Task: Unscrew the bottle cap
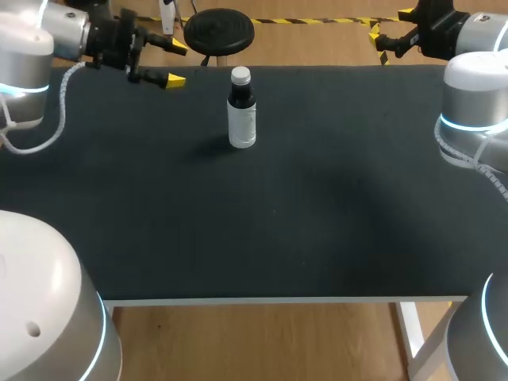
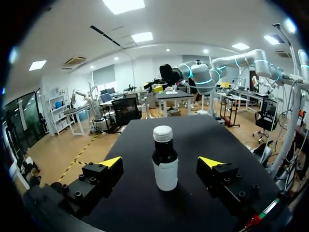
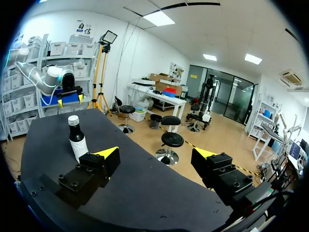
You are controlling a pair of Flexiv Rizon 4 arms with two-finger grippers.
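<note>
Head view: bottle (image 1: 242,119) is standing upright toward twelve o'clock on the table (image 1: 317,222), cap (image 1: 240,76) on. Your left gripper (image 1: 176,63) at its ten o'clock and right gripper (image 1: 390,24) at two are hovering wide open, gripping nothing; the left is facing the bottle, likely to steady it.

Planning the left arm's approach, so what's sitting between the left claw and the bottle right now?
Nothing: only bare black table separates the left claw from the bottle. Both the head view and the left wrist view show this.
</note>
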